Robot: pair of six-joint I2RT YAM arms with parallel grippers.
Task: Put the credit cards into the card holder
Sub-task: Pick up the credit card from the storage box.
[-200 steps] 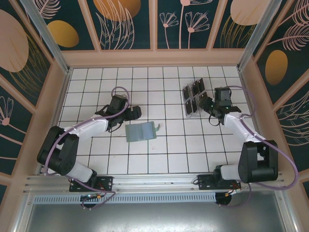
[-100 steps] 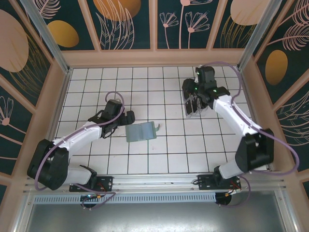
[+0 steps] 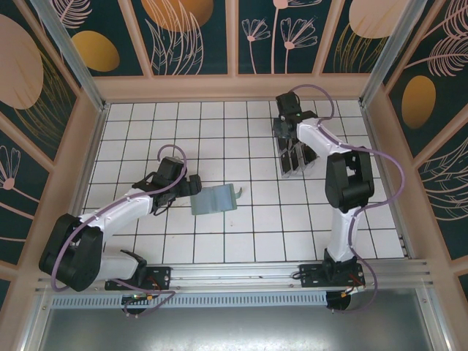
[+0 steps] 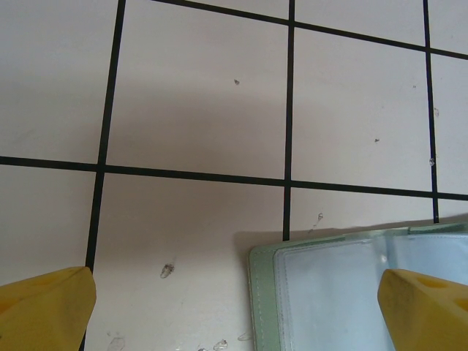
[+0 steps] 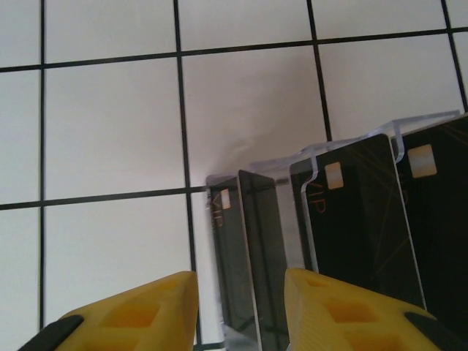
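card holder (image 4: 344,292): cut off by bottom and right edges of left wrist view; right-hand part covered by left tool (image 4: 234,276).
credit cards (image 5: 358,219): lower ends past bottom edge of right wrist view; rightmost one also cut by right edge; "VIP" print dim but readable.
clear rack (image 5: 351,140): base out of frame below.
right tool (image 5: 241,276): cut by bottom edge; contact with nearest card impossible to tell.
card count: too small to tell from above.

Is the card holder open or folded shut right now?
Open: the card holder lies spread on the tiles, with its clear inner sleeves exposed.
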